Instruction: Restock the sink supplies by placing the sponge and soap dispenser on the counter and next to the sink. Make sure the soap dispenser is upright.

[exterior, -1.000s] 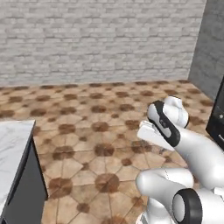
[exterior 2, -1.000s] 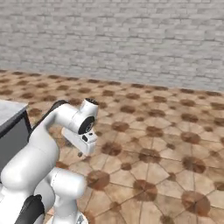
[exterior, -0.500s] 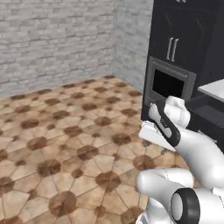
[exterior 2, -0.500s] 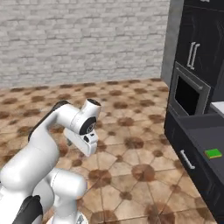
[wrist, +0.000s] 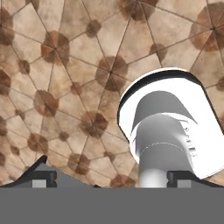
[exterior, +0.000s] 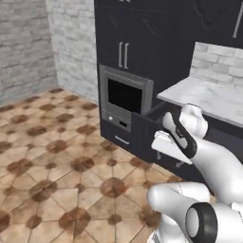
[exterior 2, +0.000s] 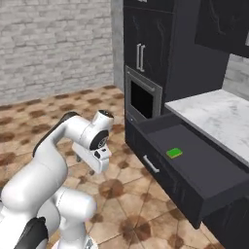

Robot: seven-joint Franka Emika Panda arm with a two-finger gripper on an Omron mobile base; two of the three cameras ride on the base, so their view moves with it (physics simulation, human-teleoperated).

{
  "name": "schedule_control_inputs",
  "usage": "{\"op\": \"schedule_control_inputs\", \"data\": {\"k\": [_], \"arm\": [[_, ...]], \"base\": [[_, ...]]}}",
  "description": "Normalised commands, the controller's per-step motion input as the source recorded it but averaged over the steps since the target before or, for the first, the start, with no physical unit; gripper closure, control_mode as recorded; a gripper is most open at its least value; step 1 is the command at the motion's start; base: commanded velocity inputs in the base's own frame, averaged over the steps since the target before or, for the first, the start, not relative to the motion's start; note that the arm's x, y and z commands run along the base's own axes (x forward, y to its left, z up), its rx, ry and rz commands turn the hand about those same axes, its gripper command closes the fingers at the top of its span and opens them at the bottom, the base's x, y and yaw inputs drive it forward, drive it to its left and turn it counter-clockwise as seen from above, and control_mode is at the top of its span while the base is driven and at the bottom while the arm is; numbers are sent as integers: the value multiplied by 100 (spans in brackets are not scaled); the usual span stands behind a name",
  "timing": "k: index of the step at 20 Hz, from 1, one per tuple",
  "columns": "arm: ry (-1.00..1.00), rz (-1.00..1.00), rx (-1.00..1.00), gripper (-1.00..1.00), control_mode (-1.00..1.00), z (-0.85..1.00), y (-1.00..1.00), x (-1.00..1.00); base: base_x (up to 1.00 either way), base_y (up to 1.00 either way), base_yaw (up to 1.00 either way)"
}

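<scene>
The green sponge [exterior 2: 174,153] lies flat inside an open dark drawer [exterior 2: 194,168] under the marble counter [exterior 2: 220,118], which also appears at the right as the counter [exterior: 216,97]. My gripper [exterior 2: 95,166] hangs folded close to the arm, pointing down at the floor, well left of the drawer. It stands open with nothing between its fingertips [wrist: 44,176]. From the other side the gripper [exterior: 160,151] sits in front of the dark cabinets. The soap dispenser and the sink are out of view.
A tall dark cabinet with a built-in oven [exterior: 124,97] stands left of the counter. The pulled-out drawer juts into the room. Brown patterned floor tiles [exterior: 52,166] spread out to the left, with a grey brick wall [exterior 2: 53,44] behind.
The whole picture has swung from the brick wall and bare floor to the oven, counter and open drawer: the base has turned. The arm keeps its folded pose and the gripper stays open.
</scene>
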Motion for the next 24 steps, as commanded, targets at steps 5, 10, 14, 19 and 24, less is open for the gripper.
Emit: {"op": "schedule_control_inputs", "data": {"k": [5,10,14,19,24], "arm": [[0,0,0,-100,100,0,0,0],[0,0,0,-100,100,0,0,0],[0,0,0,-100,100,0,0,0],[0,0,0,-100,100,0,0,0],[0,0,0,-100,100,0,0,0]], "base": [[74,0,-36],[77,0,-24],[71,0,-23],[48,-7,-26],[47,-2,-26]]}}
